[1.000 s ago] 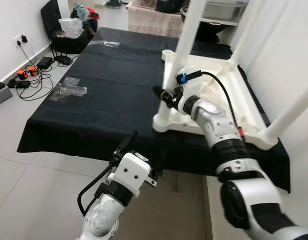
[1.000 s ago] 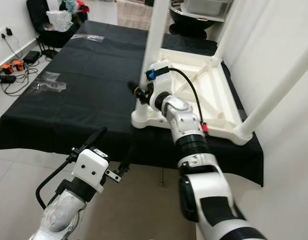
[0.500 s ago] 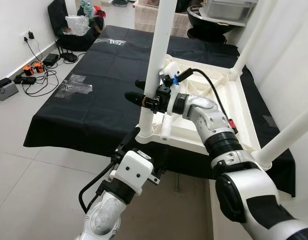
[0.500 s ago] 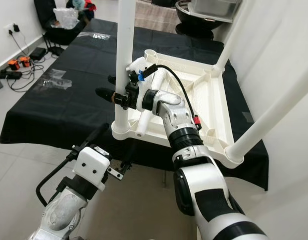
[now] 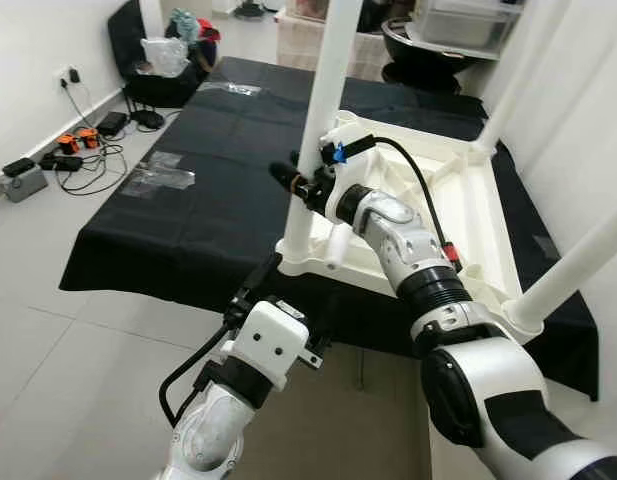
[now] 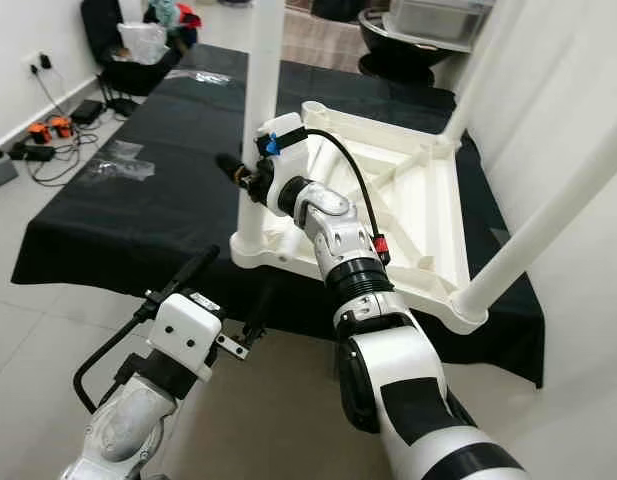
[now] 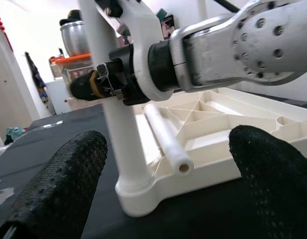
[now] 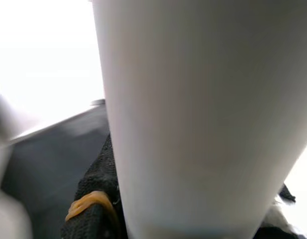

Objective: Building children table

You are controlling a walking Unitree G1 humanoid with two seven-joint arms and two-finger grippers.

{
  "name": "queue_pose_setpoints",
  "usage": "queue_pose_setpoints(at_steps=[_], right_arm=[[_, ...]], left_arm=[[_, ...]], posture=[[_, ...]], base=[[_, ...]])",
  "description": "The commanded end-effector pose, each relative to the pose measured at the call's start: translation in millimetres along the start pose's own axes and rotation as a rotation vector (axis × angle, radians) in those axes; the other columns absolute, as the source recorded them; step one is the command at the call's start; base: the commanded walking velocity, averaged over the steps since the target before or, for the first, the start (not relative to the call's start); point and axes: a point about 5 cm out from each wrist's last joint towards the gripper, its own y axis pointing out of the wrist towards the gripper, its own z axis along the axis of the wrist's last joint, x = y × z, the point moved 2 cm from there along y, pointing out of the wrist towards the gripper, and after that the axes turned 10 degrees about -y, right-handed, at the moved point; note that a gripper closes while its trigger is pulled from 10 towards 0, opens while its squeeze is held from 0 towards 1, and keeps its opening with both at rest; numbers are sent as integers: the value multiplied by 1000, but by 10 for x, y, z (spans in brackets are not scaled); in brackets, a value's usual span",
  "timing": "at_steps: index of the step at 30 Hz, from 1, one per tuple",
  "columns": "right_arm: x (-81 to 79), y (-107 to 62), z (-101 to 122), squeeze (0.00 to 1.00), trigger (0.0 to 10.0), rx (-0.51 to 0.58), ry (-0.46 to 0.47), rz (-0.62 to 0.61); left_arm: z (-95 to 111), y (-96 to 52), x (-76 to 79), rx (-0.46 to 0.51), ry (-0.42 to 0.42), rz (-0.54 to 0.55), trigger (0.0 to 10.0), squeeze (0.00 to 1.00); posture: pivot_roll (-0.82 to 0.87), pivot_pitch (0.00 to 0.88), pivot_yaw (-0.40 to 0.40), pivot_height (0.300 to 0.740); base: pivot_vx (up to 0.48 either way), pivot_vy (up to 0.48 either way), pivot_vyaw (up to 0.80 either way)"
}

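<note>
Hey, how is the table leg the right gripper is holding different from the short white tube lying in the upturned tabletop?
The held leg stands upright in its corner socket; the loose tube lies flat. The leg is gripped by the right gripper; the tube is untouched. The leg looks thicker and longer. Both are white and round.

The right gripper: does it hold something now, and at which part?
Yes. The right gripper is shut on the white table leg, at its lower part above the upturned tabletop. The left gripper holds nothing.

a: what's at the upper left of the frame?
b: a black chair (image 5: 138,60) holding a clear plastic bag (image 5: 164,55); orange chargers (image 5: 76,142) and cables on the pale tiled floor (image 5: 48,330).
a: top right?
b: a dark bowl (image 5: 420,45).
</note>
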Motion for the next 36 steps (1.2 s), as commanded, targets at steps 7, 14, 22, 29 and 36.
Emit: queue_pose_setpoints(at_steps=[7,14,22,29,36], right_arm=[[432,-239,-224,0,0,-171,27,-515],[403,-487,-206,0,0,-199,158,-850],[289,-365,-28,1000,10000,-113,173,-747],[322,-296,246,0,10000,33,21,-668],[75,-110,105,0,10000,31,113,-44]], left_arm=[[-22,-2,20,-12,0,-4,10000,0],[-22,-1,12,-12,2,1,10000,0],[-27,0,9,-14,2,3,10000,0],[-28,-1,11,-17,1,4,10000,0],[-32,1,6,-18,1,7,10000,0]], posture=[[77,69,-138,740],[78,69,-140,740],[74,68,-138,740],[76,68,-140,740],[77,70,-140,740]], base=[[0,0,0],[0,0,0],[0,0,0],[0,0,0],[0,0,0]])
